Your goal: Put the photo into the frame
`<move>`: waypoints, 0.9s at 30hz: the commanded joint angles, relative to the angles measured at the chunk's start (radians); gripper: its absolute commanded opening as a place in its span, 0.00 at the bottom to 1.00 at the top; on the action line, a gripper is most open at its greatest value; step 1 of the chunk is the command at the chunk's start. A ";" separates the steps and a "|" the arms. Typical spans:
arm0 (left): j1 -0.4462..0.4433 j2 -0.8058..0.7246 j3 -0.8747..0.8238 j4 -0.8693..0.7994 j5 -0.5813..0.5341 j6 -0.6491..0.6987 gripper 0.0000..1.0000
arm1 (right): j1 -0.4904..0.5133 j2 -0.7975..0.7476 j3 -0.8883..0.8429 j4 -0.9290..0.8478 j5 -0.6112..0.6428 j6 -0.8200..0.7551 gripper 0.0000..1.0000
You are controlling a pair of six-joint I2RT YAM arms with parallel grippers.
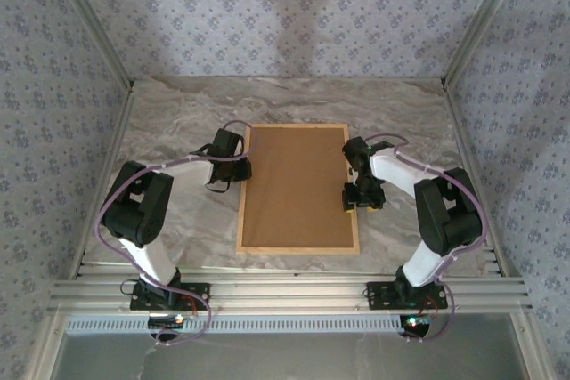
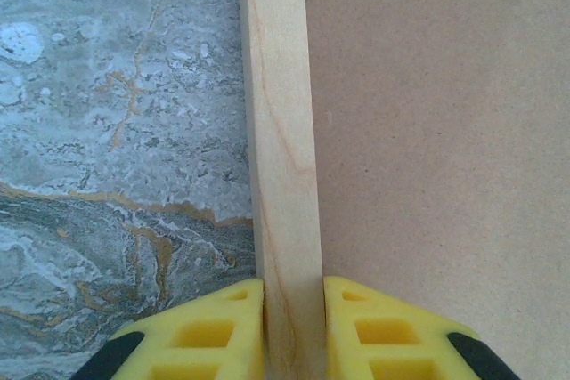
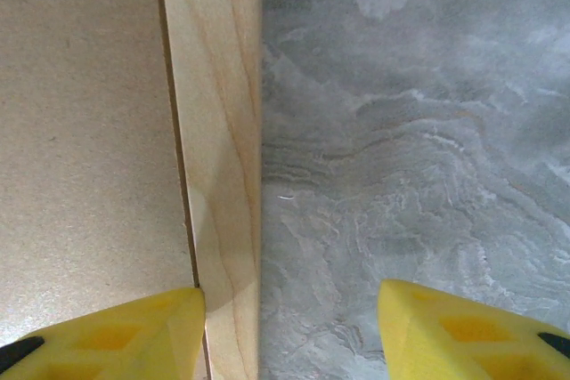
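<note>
With the left jaws clenched on the left rail of the frame [image 2: 280, 175], which lies flat on the counter [image 1: 178, 113] around the brown board [image 1: 297, 186], and the right jaws released astride its right rail, a one-sided lift could twist it and spill the board.

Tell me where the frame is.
In the top view the frame lies flat on the table, backing board inside it, between the arms: the left gripper is shut on its left rail, the right gripper open astride its right rail.
</note>
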 commanded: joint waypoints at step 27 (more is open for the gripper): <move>-0.006 0.048 -0.044 -0.093 -0.009 0.026 0.21 | -0.029 -0.036 0.031 -0.032 0.006 -0.039 0.54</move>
